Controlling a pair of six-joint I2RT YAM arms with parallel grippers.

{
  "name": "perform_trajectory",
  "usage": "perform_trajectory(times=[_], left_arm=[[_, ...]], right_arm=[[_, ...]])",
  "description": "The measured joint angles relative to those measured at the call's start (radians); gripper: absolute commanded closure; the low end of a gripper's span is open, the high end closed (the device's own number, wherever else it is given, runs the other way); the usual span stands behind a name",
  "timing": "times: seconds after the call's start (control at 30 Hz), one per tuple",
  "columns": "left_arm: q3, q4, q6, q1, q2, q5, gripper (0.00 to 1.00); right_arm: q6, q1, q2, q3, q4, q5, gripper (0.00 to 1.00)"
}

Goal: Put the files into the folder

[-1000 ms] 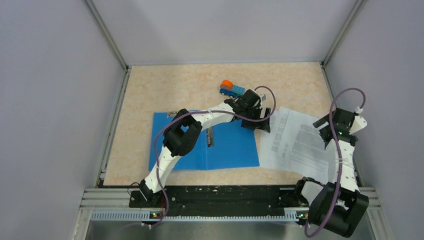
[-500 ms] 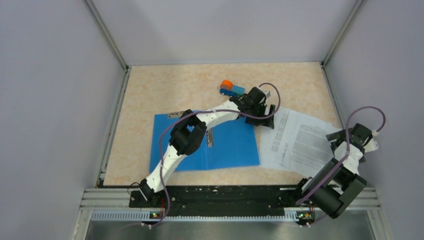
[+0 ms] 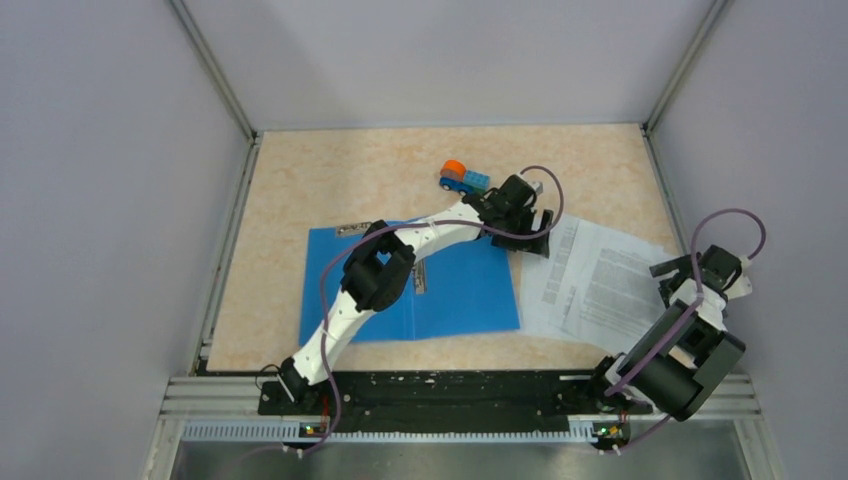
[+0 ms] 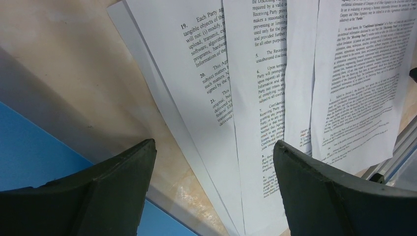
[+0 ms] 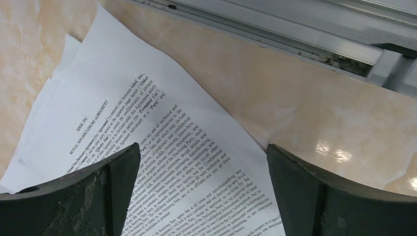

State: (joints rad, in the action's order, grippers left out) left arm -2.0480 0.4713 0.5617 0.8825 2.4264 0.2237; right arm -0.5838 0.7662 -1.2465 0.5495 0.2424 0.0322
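My two grippers are both spread wide, grasping nothing. The left gripper hangs mid-frame over the paper's left edge, and the right gripper is at right. One thin bright-blue plastic folder lies centre-left. Just right of it is one fanned stack of white printed paper sheets, at least four. One small blue-and-orange toy truck sits above.

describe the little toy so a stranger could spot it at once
On the beige marbled table, look just past the far edge of the blue folder. The toy truck stands there: small, blue with an orange end, the only chunky thing near the flat folder and files.
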Motion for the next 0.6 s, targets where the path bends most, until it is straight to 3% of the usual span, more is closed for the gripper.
perform_trajectory(times=[0.6], left_arm=[[-0.097, 0.007, 0.042, -0.002, 0.064, 0.076, 0.06]], right_arm=[[0.023, -0.334, -0.061, 0.039, -0.038, -0.016, 0.01]])
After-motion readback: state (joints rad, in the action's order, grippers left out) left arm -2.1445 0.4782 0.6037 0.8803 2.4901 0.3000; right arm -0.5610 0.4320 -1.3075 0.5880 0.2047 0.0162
